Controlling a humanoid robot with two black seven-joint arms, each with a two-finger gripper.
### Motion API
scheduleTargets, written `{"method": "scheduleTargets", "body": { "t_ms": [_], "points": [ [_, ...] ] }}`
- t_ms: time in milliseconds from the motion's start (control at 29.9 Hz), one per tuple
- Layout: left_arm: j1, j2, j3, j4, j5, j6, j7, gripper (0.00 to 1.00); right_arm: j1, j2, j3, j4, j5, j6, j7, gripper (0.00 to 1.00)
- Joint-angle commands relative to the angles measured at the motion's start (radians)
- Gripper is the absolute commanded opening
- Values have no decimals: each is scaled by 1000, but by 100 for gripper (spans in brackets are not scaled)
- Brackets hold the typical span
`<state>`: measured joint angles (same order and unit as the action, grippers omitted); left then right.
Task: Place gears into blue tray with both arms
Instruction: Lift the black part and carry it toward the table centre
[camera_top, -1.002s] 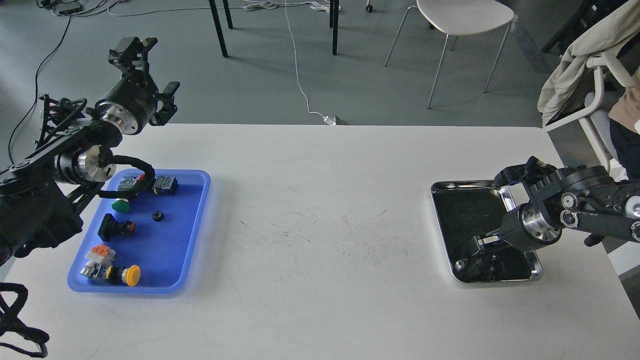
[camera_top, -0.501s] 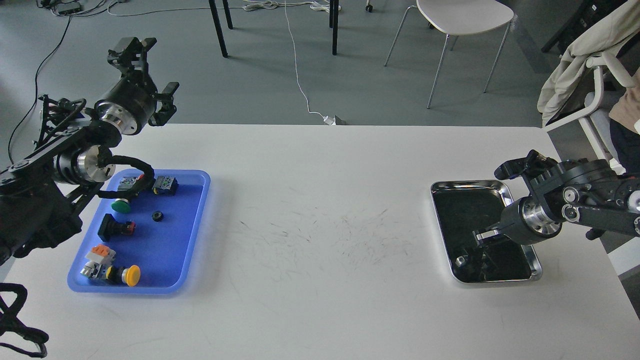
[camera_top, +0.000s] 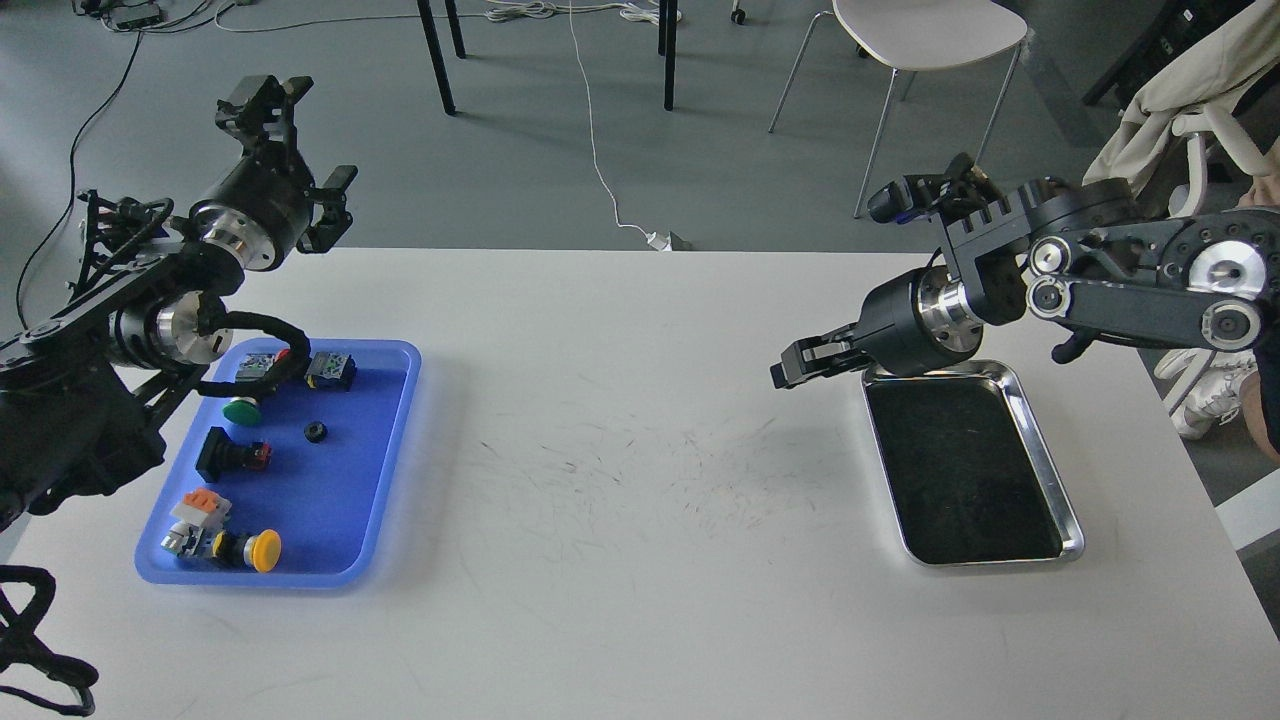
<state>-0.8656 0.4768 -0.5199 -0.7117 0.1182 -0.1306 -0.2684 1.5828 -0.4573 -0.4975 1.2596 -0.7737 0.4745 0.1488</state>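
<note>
The blue tray (camera_top: 395, 450) lies at the table's left. One gear (camera_top: 316, 432), a tiny black toothed ring, rests near its middle among push-button switches. My left gripper (camera_top: 300, 145) is raised behind the tray, past the table's far edge, open and empty. My right gripper (camera_top: 790, 365) hovers above the table just left of the silver tray (camera_top: 1040, 440), pointing left. Its fingers look drawn together, and nothing shows between them. I see no gear in the silver tray.
In the blue tray lie a green button (camera_top: 242, 410), a yellow button (camera_top: 264, 550), a red-capped black switch (camera_top: 232, 455) and small switch blocks (camera_top: 330, 368). Chairs (camera_top: 925, 35) and cables are on the floor behind the table (camera_top: 640, 480).
My right gripper has lifted out of the silver tray's front corner and swung up and left, to past the tray's left rim. The left arm has stayed still.
</note>
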Motion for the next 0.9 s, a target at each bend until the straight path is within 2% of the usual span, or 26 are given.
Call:
{"method": "scheduleTargets", "body": {
  "t_ms": [0, 267, 367, 468, 635, 868],
  "points": [
    [0, 6, 1, 0, 1, 0, 2, 98, -52, 123, 36, -12, 99, -78, 51, 2],
    [-1, 2, 1, 0, 1, 2, 2, 98, -208, 388, 85, -210, 116, -215, 58, 2],
    [-1, -4, 1, 0, 3, 2, 2, 98, -282, 457, 115, -273, 116, -270, 83, 2],
    [-1, -7, 3, 0, 5, 8, 2, 98, -336, 457, 141, -308, 116, -290, 104, 2],
    [-3, -9, 3, 0, 5, 8, 2, 98, -412, 457, 171, -367, 116, -341, 104, 2],
    [-3, -11, 1, -2, 5, 6, 0, 98, -509, 457, 198, -430, 117, -347, 104, 4]
  ]
}}
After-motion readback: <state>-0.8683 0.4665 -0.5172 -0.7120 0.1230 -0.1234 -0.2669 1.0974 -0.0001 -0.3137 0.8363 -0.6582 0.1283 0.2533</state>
